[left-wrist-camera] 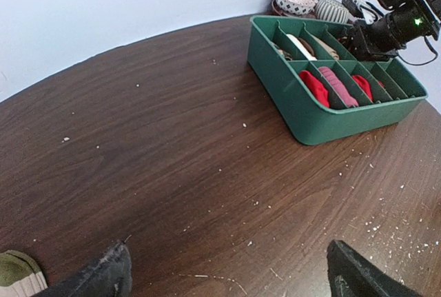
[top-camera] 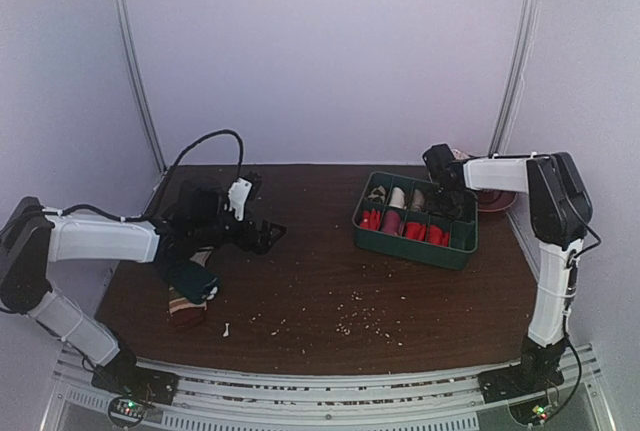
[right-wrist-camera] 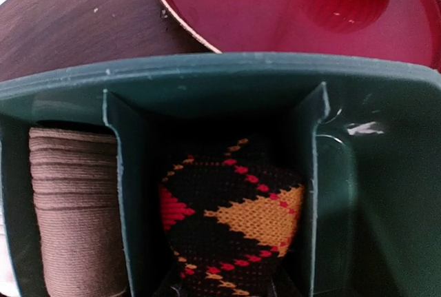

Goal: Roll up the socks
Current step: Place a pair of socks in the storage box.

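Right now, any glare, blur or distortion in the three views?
Top external: dim, soft, violet cast. Left wrist: sharp, but fisheye bends the table edge. Right wrist: glare on the red plate; argyle sock crisp.

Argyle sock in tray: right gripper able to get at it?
Likely yes: the right gripper hangs directly over the argyle sock and nothing covers it, though dividers of the tray hug both sides.
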